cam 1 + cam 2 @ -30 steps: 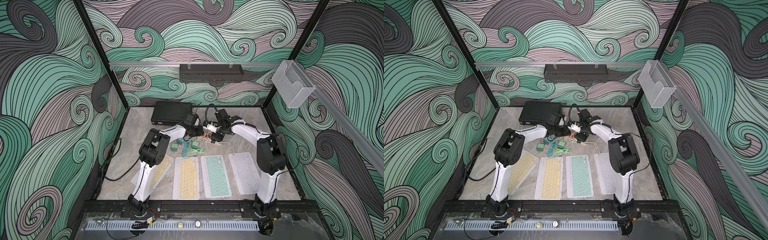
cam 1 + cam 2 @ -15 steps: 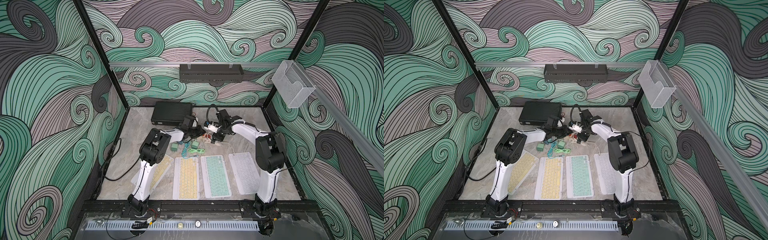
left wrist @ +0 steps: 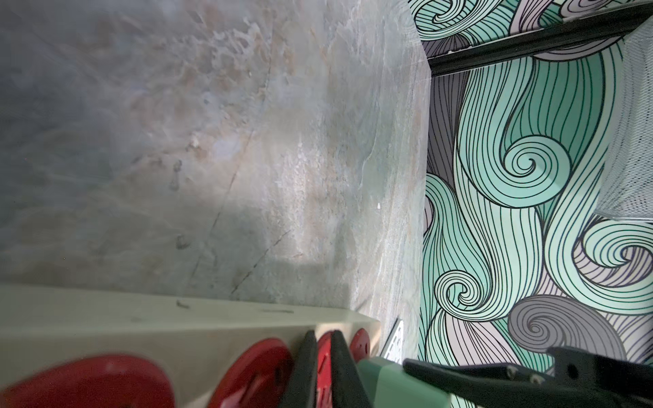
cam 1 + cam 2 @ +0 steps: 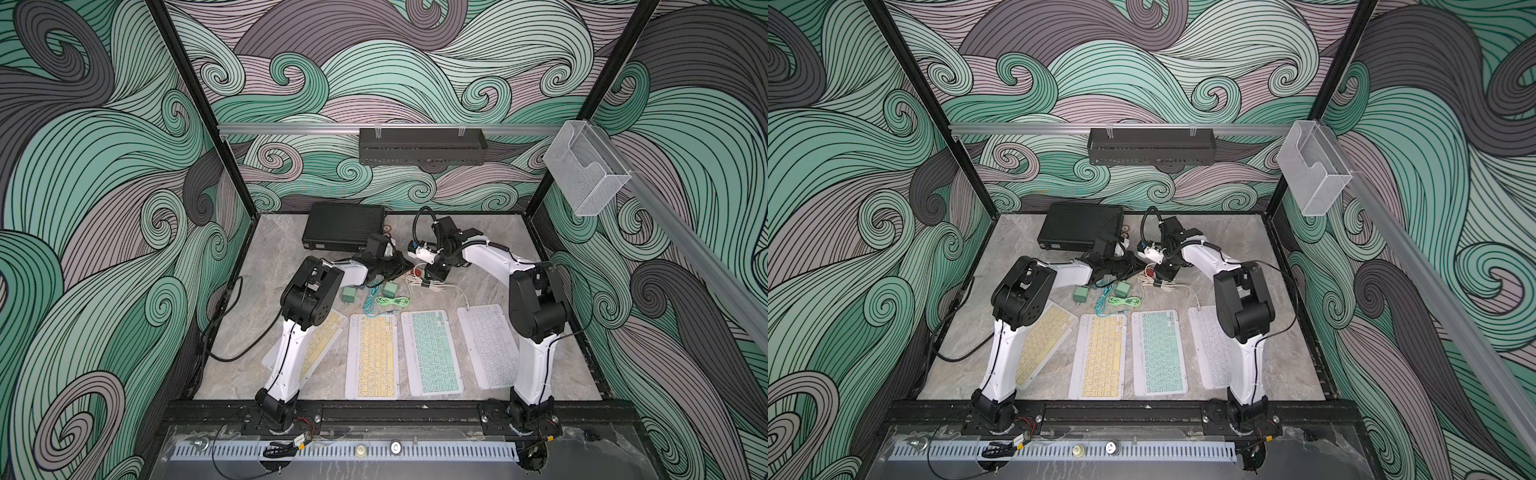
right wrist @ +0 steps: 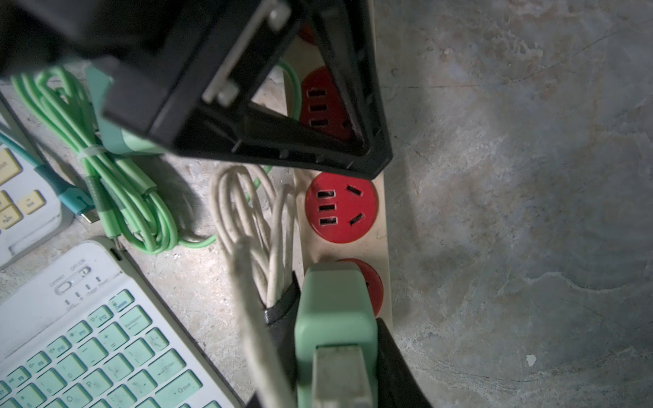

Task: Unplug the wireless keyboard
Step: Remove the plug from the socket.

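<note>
right pincer (image 5: 332, 307) | green charger (image 5: 335, 332) between jaws | perhaps gripped | plugged in

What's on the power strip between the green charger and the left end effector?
One empty red socket on the power strip, beside the green charger; the right wrist view shows it.

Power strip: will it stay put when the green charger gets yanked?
Probably not by itself: the power strip looks slim, plastic, lying loose, so likely lifts with the green charger. The left pincer on it should help.
</note>
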Controlling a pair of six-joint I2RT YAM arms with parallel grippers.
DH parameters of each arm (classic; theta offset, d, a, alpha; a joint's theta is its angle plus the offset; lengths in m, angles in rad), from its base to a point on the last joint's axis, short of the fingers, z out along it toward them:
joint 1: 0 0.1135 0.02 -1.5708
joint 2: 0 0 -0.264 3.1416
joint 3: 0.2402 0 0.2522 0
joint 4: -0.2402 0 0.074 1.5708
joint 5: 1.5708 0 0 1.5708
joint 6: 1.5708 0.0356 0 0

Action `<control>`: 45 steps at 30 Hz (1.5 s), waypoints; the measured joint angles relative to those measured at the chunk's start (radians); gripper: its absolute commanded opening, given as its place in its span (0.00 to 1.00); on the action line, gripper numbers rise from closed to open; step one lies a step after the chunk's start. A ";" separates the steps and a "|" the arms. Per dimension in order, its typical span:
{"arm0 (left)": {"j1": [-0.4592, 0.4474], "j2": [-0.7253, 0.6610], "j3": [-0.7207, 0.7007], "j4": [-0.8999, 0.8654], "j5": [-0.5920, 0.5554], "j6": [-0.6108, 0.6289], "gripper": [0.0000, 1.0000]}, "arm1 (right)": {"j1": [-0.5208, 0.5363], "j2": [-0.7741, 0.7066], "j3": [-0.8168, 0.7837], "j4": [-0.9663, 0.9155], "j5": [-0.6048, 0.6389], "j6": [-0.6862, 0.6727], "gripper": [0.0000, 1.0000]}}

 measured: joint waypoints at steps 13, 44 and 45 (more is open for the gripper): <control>0.002 0.047 0.021 0.067 0.033 -0.069 0.13 | -0.002 0.030 0.055 -0.056 -0.024 -0.037 0.00; 0.002 0.056 0.026 0.076 0.015 -0.100 0.09 | -0.044 0.066 0.113 -0.113 -0.111 0.018 0.00; 0.002 0.056 0.026 0.076 0.015 -0.100 0.09 | -0.037 0.066 0.115 -0.115 -0.094 0.019 0.00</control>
